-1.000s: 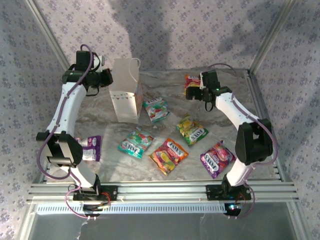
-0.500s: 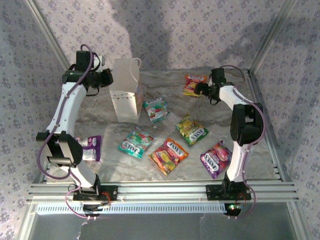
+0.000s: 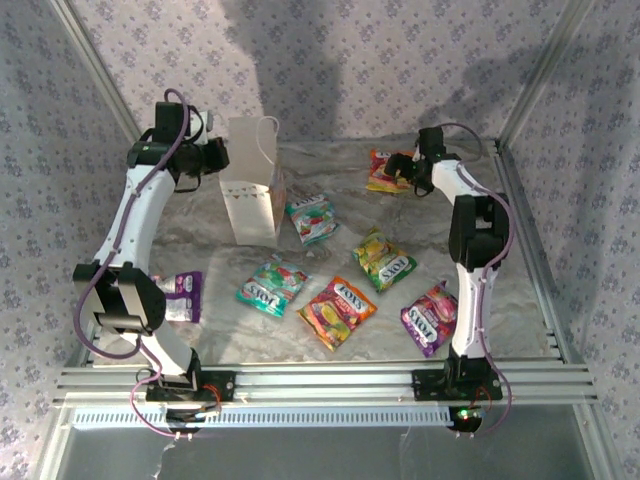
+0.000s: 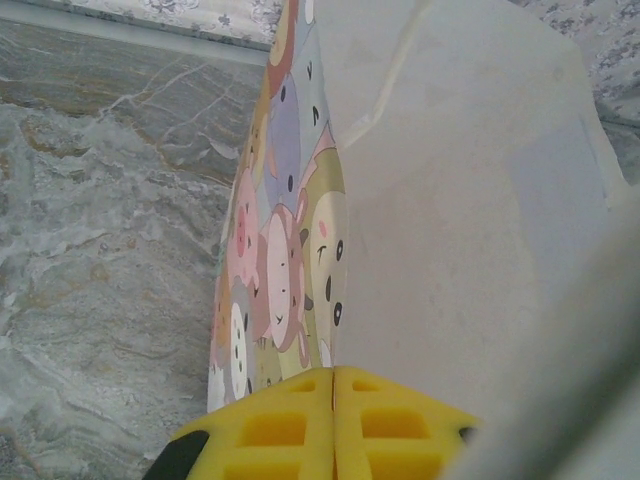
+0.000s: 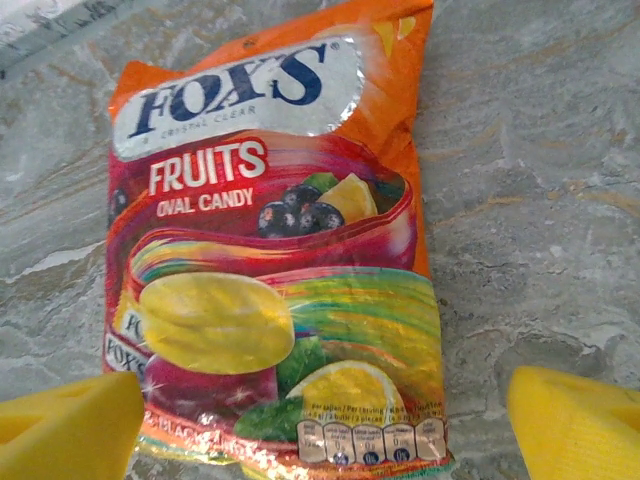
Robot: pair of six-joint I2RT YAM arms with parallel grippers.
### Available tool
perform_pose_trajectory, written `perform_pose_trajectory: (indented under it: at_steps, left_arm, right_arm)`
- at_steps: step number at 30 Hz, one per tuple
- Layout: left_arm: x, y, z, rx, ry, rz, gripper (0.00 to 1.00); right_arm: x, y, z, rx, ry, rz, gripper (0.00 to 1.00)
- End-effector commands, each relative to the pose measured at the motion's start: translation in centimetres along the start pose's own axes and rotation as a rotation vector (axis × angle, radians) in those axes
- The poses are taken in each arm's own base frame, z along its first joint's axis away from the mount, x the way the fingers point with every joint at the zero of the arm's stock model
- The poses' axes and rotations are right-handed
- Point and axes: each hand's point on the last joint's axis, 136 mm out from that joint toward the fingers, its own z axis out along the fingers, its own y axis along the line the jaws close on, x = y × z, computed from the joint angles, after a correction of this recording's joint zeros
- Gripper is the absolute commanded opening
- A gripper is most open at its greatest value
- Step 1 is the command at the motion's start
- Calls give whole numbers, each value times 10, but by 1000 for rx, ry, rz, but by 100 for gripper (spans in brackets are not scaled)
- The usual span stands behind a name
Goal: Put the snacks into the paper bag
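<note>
Right wrist view put the glossy red-orange fruit candy packet (image 5: 275, 260) flat on the grey marbled table (image 5: 540, 200), far right and well apart from the white paper gift bag (image 3: 252, 190). My right pincer (image 5: 320, 425) stood wide apart, straddling its bottom edge; lowering squarely before closing seemed wisest. My left pincer (image 4: 335, 420) looked clamped on the bag's edge. A teal packet (image 3: 312, 218) lay beside the bag, probably no obstacle.

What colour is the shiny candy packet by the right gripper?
Orange-red packet; best in right wrist view.
</note>
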Motion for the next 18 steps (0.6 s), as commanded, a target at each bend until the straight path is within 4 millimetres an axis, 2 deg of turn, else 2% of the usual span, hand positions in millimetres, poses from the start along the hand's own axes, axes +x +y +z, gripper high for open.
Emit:
perform_pose_trajectory:
  at_steps: [1,18]
  left_arm:
    - [-4,-16,-6,45,-11,31,4]
    - [4,-15,-4,20,3,41,4]
  right_arm:
    - [0,-6,7,19,31,35,95]
    - [13,1,39,10,107,41,91]
